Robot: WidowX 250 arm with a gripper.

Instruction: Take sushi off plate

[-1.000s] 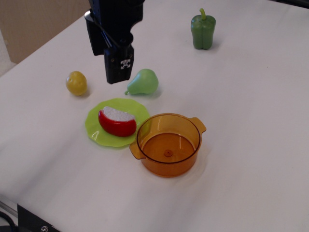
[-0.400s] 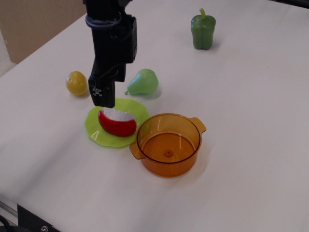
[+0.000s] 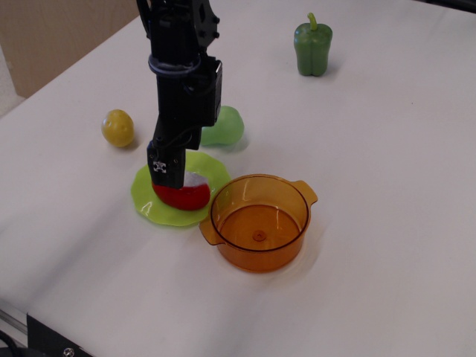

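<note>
Red sushi (image 3: 184,196) under tool (image 3: 168,177), on plate (image 3: 149,199)

One sushi (image 3: 186,196), one plate (image 3: 146,195), one pot (image 3: 259,222), one lemon (image 3: 118,127), one pear (image 3: 227,126), one pepper (image 3: 312,47), one gripper (image 3: 169,177).

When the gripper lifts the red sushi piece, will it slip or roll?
The sushi looks glossy and rounded underneath, so it may slip or rock. It seems rigid plastic, probably light. The plate is shallow and could shift.
</note>
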